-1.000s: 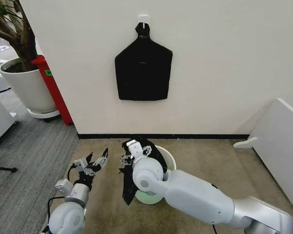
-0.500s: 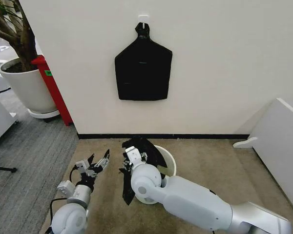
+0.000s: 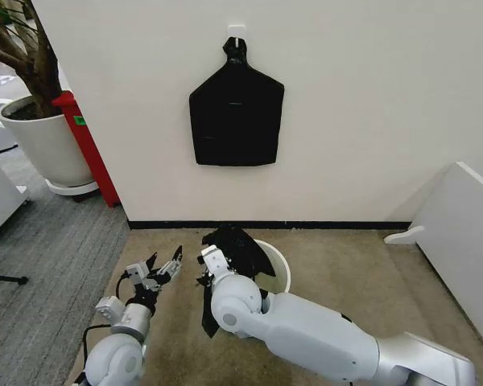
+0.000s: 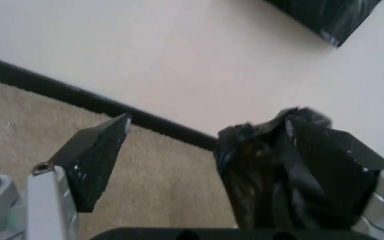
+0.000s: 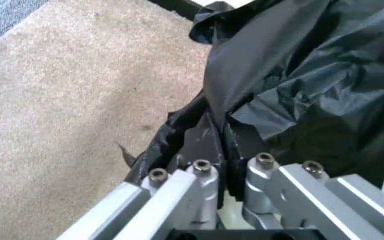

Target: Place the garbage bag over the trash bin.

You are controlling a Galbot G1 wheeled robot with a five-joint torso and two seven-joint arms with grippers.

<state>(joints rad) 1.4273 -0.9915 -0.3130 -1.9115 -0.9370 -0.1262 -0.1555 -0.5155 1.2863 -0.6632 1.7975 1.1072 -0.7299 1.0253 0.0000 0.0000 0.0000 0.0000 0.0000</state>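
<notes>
Right gripper [image 3: 210, 259] is pinching the garbage bag [image 3: 240, 244] closed-fingered, bag draping partly over trash bin [image 3: 280, 269] just beyond it; rim not covered. Left gripper [image 3: 161, 266] is hanging wide open, empty, beside.

Left tool [image 3: 163, 266] agape, right tool [image 3: 207, 259] clamped

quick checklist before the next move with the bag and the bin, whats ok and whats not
1. Right hand shut on the garbage bag: ok; the right wrist view shows film pinched between its fingers.
2. Left hand open, beside the bag: ok; it holds nothing.
3. Bag over the trash bin: not ok; it is bunched on the bin's left side and a strip hangs down outside.
4. Bin's right rim bare: not ok.
5. Bag mouth spread open: cannot tell; the film is crumpled.
6. Bin upright: ok; its round rim opens upward.
</notes>
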